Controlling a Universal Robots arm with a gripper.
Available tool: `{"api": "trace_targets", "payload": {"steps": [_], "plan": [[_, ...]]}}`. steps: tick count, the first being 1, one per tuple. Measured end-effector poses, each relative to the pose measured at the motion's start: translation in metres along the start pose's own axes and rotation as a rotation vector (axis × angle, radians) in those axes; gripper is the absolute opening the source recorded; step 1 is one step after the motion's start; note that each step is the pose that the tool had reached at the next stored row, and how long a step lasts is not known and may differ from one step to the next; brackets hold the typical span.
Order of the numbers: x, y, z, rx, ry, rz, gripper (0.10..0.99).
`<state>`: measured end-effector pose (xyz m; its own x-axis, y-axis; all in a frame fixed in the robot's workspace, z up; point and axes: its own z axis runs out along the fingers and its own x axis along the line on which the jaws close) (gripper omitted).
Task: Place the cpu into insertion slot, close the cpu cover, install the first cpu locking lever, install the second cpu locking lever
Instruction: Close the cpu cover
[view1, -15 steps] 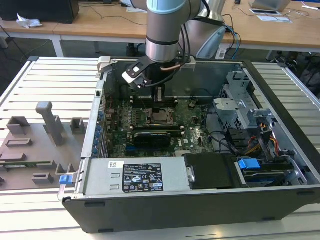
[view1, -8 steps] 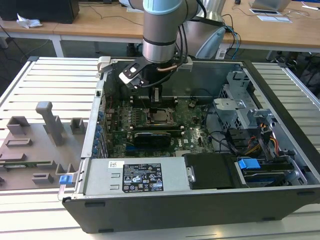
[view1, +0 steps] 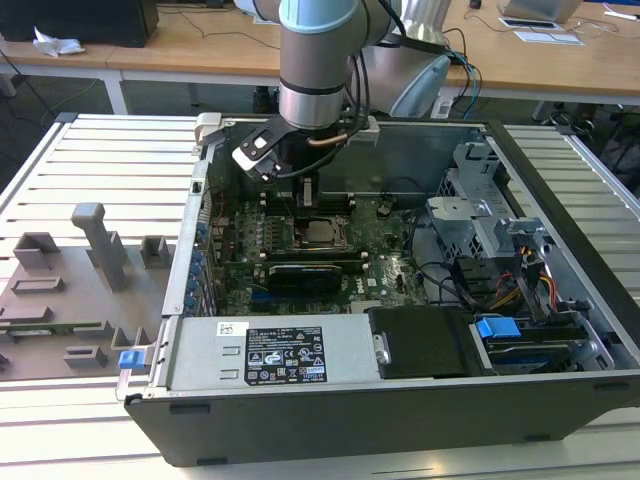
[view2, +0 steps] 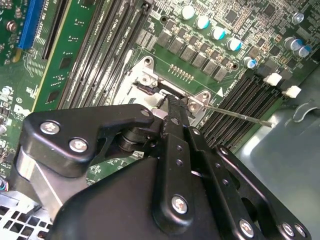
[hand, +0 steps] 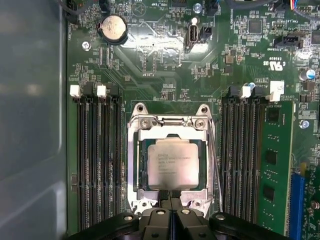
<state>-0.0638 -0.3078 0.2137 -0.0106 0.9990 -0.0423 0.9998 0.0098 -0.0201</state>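
Note:
The cpu (hand: 172, 162), a silver-grey square chip, lies flat in the insertion slot (hand: 144, 165) on the green board; it also shows in the exterior view (view1: 320, 232). The silvery cpu cover (hand: 134, 165) is down around it, framing the chip. My gripper (hand: 170, 200) is shut, its black fingertips together at the cover's edge, with nothing seen between them. In the second wrist view the gripper (view2: 172, 105) sits at the socket's rim. A thin metal locking lever (view2: 235, 114) sticks out from the socket corner over the memory slots and another runs along one side of the socket (hand: 216, 165).
Long black memory slots (hand: 97, 160) flank the socket, with more (hand: 240, 160) and a green card (hand: 277, 165) on the other side. The grey case wall (hand: 30, 125) is close. A power supply (view1: 270, 350) and drive cage (view1: 480, 220) fill the case.

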Motion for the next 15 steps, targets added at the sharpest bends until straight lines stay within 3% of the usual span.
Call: {"api": "trace_targets", "payload": {"steps": [6,15], "plan": [[0.0002,-0.0049,0.0054,0.0,-0.0001,0.0,0.106],[0.0004,-0.0039,0.0074,0.0,0.0003,-0.003,0.106]]}}
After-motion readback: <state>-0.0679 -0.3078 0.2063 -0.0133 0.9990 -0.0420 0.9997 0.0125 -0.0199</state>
